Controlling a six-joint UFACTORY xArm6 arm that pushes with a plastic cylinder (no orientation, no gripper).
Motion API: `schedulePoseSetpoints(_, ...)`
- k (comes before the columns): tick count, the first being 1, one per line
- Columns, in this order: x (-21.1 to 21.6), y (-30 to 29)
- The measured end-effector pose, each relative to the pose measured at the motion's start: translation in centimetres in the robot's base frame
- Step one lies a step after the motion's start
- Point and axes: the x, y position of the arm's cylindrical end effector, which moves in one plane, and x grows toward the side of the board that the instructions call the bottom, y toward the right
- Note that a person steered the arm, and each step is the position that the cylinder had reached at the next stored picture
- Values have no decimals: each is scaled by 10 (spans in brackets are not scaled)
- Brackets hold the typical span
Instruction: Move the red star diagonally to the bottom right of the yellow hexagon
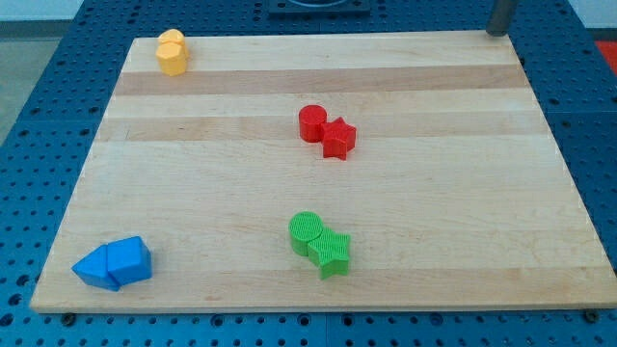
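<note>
The red star (338,138) lies near the board's middle and touches a red cylinder (311,123) on its left. Two yellow blocks stand pressed together at the board's top left corner; the nearer one looks like the yellow hexagon (173,63), and the farther yellow block (170,41) has a shape I cannot make out. The red star is far to the right of and below them. A grey rod enters at the view's top right, and my tip (496,33) is at the board's top right corner, far from every block.
A green cylinder (306,231) and a green star (334,253) touch each other at the bottom middle. Two blue blocks (114,264) sit together at the bottom left corner. The wooden board (463,222) lies on a blue perforated table.
</note>
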Motion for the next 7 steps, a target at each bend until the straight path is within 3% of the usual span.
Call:
schedulePoseSetpoints(2,4,0)
schedulePoseSetpoints(3,48,5)
schedulePoseSetpoints(5,195,0)
schedulePoseSetpoints(6,252,-36)
schedulePoseSetpoints(7,271,-74)
